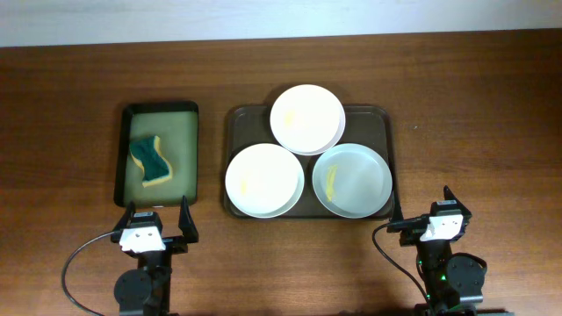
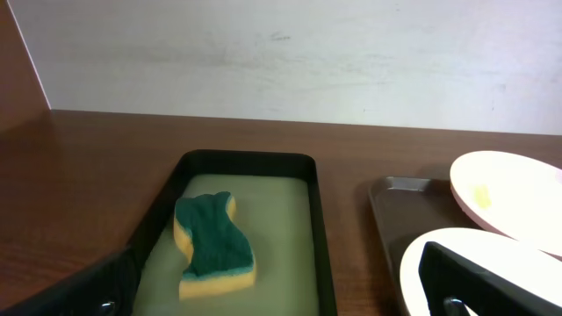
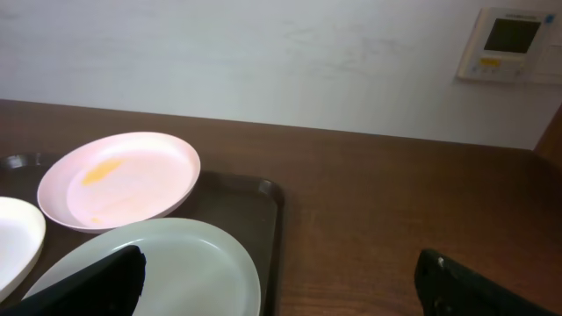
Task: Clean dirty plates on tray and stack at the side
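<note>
Overhead, we've got three smeared plates (image 1: pixel 263 180) sitting on the tray (image 1: pixel 379 118). The sponge (image 1: pixel 150 159) is parked in the black tray (image 1: pixel 158 110) to its left, probably so our left hand (image 1: pixel 158 211) can grab it. That one and the right hand (image 1: pixel 421 206) hover spread and empty on the near side.

Cut off and covered
Left wrist view: a round white shallow plate (image 2: pixel 518 250) runs off the bottom edge, partly behind a black finger (image 2: pixel 492 285); the dark brown rectangular tray (image 2: pixel 386 197) exits right.
</note>
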Motion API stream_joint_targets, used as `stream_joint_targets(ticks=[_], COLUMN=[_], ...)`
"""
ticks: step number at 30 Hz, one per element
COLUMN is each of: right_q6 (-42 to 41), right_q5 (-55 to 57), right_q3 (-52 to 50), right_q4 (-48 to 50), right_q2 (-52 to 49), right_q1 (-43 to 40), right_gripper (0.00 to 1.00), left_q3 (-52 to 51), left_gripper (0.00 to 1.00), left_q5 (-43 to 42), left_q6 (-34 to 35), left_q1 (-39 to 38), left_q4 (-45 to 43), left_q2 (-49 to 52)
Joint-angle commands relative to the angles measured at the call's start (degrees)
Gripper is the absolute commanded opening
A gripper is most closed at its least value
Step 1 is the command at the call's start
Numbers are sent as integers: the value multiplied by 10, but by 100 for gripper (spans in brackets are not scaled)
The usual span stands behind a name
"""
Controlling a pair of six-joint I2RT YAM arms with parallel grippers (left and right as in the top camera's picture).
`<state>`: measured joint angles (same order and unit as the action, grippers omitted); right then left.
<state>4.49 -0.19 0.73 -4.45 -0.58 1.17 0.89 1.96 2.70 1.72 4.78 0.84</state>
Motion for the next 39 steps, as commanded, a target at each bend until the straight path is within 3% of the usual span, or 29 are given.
stream_joint_targets(ticks=[1,14,16,17,19,23,25,27,29,30,31,35,39], right_q6=[-4,-4,-4,-4,-4,-4,-4,-4,-4,-4,-4,-4,-4], right_q5=[5,5,5,5,5,5,5,5,5,5,5,5,5], right_q3=[-4,-4,-4,-4,-4,-4,-4,-4,-4,-4,-4,-4,-4], right_q4=[-2,-2,-2,-2,-2,-2,-2,-2,-2,-2,-2,-2,-2], right_q2=[4,4,4,4,4,4,4,4,4,4,4,4,4], right_q1=[3,3,3,3,3,3,3,3,3,3,3,3,3], right_gripper=[98,98,98,98,98,99,98,98,98,98,98,98,98], left_q3=[-4,-4,-3,-3,-3,-2,28,91,185,227,312,522,651], left_gripper=[99,99,99,99,99,100,99,99,99,99,99,99,99], left_q5=[2,2,-82,-214,-362,-358,-289,-286,-254,-223,-168,-151,-165], left_q6=[5,5,61,130,194,195,187,94,-1,-15,-15,-45,-45], left_q1=[-2,-2,-2,-2,-2,-2,-2,-2,-2,-2,-2,-2,-2], left_q4=[0,-13,-69,-83,-134,-366,-395,-339,-198,-130,8,301,402], left_q2=[-5,-5,-5,-5,-5,-5,-2,21,75,105,176,430,623])
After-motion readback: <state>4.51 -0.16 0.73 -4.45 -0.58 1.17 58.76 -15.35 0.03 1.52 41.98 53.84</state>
